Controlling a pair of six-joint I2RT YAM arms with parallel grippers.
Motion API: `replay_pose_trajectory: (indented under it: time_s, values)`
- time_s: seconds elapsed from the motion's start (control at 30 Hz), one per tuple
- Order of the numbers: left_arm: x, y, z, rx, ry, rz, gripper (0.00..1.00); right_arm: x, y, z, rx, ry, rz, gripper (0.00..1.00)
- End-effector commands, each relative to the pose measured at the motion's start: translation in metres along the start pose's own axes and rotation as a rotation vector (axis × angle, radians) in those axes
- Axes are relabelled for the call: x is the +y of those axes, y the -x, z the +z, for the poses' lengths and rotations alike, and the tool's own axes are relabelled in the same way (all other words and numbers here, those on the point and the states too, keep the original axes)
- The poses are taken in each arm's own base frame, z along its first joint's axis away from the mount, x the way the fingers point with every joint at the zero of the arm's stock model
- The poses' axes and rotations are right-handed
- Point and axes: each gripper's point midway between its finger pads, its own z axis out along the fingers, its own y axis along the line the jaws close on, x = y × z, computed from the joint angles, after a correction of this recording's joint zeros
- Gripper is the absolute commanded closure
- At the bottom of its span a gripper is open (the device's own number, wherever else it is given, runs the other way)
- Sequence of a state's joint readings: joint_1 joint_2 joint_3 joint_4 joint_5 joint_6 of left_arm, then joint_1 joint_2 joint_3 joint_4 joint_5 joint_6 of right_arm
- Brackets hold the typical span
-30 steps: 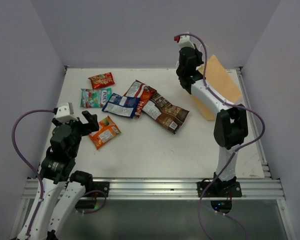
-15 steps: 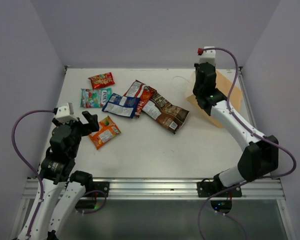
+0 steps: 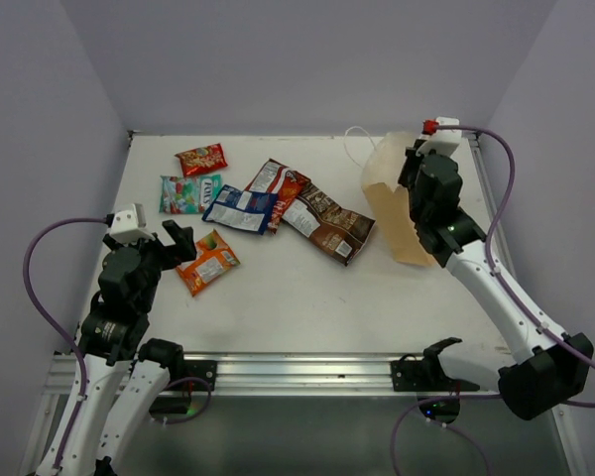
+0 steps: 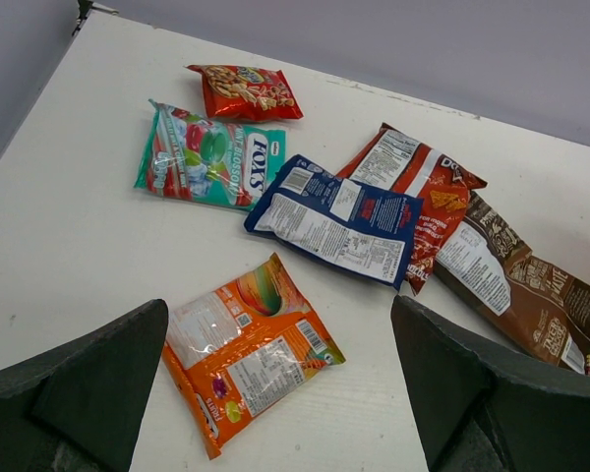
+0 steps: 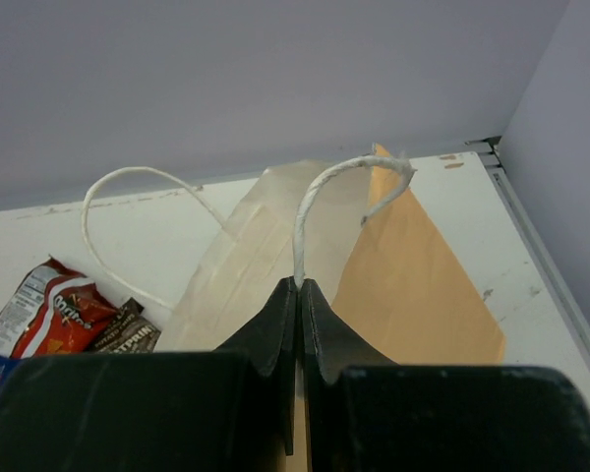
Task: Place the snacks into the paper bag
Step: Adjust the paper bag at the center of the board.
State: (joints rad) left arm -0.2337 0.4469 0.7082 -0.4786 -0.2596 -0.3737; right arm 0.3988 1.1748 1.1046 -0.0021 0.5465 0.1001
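Observation:
The tan paper bag stands partly open at the right of the table. My right gripper is shut on one white cord handle and holds the bag up by it. The other handle hangs loose. Snacks lie left of centre: red, teal-green, blue-white, red-white, dark brown and orange. My left gripper is open and empty, high above the table near the orange packet.
The left wrist view shows the red, teal, blue, red-white and brown packets spread on the white table. Grey walls close in the table's back and sides.
My right arm swung right and nearer with the handle in its grip. The bag rose from lying flat to standing partly open. The left arm and the packets have not moved.

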Motion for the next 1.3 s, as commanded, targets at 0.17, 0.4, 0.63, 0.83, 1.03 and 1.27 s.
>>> replay_pose_trajectory:
  time_s: [0.17, 0.4, 0.63, 0.83, 1.03, 1.27]
  values:
    - [-0.003, 0.008, 0.003, -0.034, -0.016, 0.002, 0.00, -0.018, -0.007, -0.051, -0.009, 0.040, 0.164, 0.98]
    - [-0.003, 0.007, 0.004, -0.029, -0.016, 0.000, 0.00, -0.058, -0.016, -0.078, 0.008, -0.093, 0.148, 0.89]
    - [-0.002, 0.006, 0.004, -0.027, -0.013, 0.000, 0.00, -0.092, -0.022, -0.097, 0.027, -0.240, 0.152, 0.83]
    - [-0.002, 0.006, 0.005, -0.026, -0.016, -0.001, 0.00, -0.114, -0.027, -0.112, 0.032, -0.338, 0.171, 0.81]
    - [-0.004, 0.006, 0.005, -0.024, -0.021, 0.000, 0.00, -0.131, -0.033, -0.127, 0.036, -0.407, 0.192, 0.79]
    - [-0.004, 0.006, 0.006, -0.022, -0.024, 0.000, 0.00, -0.140, -0.037, -0.142, 0.033, -0.420, 0.262, 0.67]
